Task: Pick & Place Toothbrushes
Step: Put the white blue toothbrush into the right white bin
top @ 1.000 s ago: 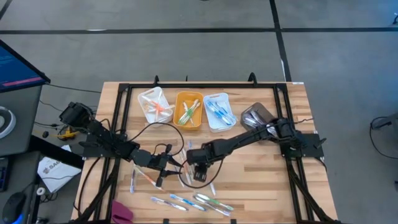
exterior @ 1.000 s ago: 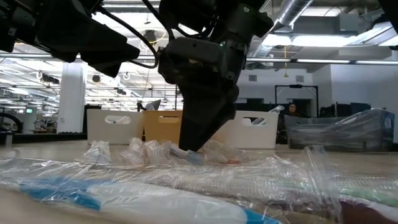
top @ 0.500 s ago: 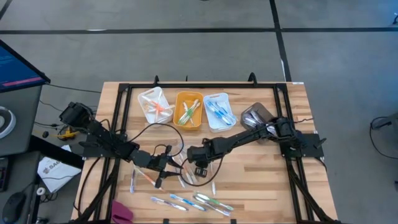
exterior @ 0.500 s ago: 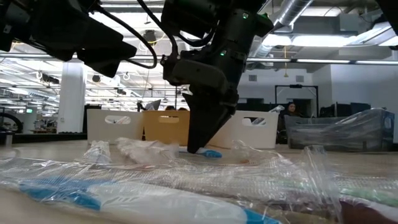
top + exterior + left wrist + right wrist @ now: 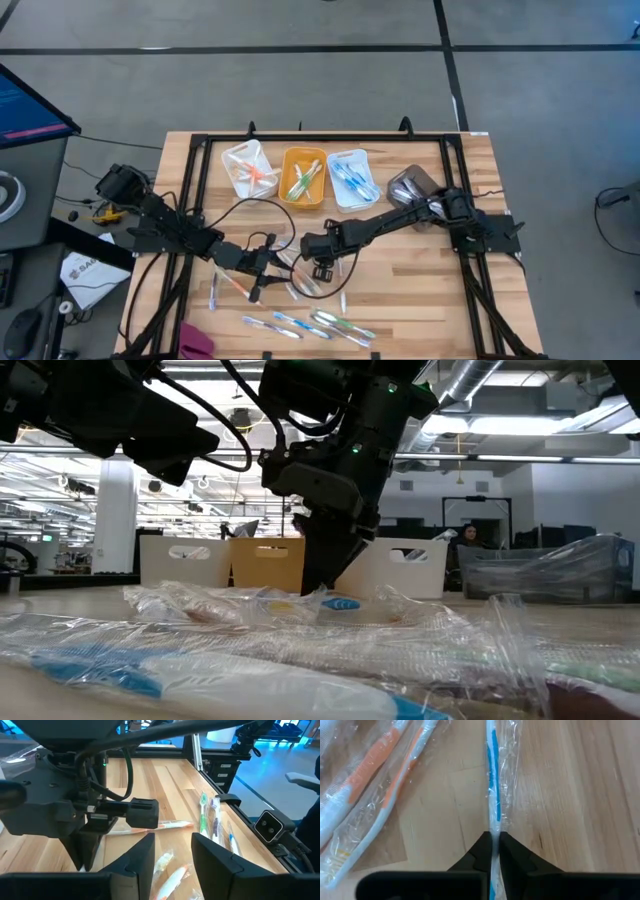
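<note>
High view, left to right: left gripper (image 5: 262, 272) low over the pale wooden slatted surface (image 5: 420, 300) near its middle, jaws roughly half apart with nothing between them, as the left wrist view confirms; beneath and just beside it, loose toothbrushes in clear crinkled plastic wrappers, some with orange-pink handles (image 5: 165, 824); right gripper (image 5: 318, 268) just to its right, jaws closed on a thin blue-and-white toothbrush in a clear wrapper (image 5: 493, 800), pinching it partway along the handle, the rest lying on the wood ahead of the jaws; further wrapped toothbrushes in a row (image 5: 310, 324) along the near edge; at the far edge, three small plastic bins side by side: white (image 5: 248, 168), yellow-orange (image 5: 304, 178) and pale blue-white (image 5: 351, 178), each already holding brushes; beside them a fourth, translucent grey plastic bin holding wrapped toothbrushes.

Handling, as judged: each brush is very light, stiff along its length, yet sheathed in slippery, loose film that may slide or snag neighbouring wrappers; a grip across the handle near mid-length, as shown, should carry it level; pinching film alone risks a drop.
</note>
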{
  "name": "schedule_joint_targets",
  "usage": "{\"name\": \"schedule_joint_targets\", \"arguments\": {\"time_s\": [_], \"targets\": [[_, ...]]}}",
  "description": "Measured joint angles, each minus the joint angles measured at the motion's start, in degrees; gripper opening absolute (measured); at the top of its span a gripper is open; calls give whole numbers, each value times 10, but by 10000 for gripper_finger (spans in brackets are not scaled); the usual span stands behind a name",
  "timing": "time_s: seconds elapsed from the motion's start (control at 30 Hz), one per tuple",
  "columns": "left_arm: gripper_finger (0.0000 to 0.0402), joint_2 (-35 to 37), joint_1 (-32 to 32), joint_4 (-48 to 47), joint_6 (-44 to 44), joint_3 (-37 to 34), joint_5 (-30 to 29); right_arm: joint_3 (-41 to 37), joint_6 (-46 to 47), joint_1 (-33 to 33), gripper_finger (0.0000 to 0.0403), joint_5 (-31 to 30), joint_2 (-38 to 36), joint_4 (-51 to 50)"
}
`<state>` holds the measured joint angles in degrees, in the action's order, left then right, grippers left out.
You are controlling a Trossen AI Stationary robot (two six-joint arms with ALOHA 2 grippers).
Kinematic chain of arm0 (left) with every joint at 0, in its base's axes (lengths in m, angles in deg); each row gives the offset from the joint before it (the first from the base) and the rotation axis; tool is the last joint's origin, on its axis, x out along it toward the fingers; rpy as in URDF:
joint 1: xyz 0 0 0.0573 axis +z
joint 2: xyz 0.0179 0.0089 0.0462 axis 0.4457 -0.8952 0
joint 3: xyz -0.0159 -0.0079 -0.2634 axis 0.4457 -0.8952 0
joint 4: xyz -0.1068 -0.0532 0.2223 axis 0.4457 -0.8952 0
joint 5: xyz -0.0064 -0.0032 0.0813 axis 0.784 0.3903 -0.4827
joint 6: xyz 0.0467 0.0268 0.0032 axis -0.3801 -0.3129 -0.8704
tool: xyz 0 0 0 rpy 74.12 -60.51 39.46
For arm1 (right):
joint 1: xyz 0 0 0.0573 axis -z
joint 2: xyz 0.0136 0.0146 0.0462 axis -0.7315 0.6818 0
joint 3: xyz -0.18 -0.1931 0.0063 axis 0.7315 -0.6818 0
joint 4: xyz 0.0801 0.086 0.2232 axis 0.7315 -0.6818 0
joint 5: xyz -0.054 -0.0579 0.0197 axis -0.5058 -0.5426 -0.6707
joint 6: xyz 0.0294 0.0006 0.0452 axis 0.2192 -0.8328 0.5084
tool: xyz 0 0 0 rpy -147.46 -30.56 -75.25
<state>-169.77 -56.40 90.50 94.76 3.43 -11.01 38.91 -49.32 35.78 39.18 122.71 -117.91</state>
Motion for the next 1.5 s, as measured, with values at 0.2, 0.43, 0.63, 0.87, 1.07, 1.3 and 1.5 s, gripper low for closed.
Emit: {"name": "schedule_joint_targets", "arguments": {"time_s": [0.2, 0.43, 0.63, 0.87, 1.07, 1.3, 1.5], "targets": [[123, 0, 0, 0, 0, 0, 0, -7, -1, 9, 5, 30, -3, -6], [123, 0, 0, 0, 0, 0, 0, -46, -27, 22, 2, 35, -6, 25], [123, 0, 0, 0, 0, 0, 0, -45, -50, 16, 1, 29, -3, 39], [123, 0, 0, 0, 0, 0, 1, -24, -56, 2, 1, 6, -2, -8], [123, 0, 0, 0, 2, 0, 2, 12, -56, -15, 0, -54, 1, -94], [123, 0, 0, 0, 4, 0, 2, 68, -57, -68, 4, -88, 0, -168], [123, 0, 0, 0, -5, 0, 0, 90, -9, -104, 2, -157, -1, -268]]}}
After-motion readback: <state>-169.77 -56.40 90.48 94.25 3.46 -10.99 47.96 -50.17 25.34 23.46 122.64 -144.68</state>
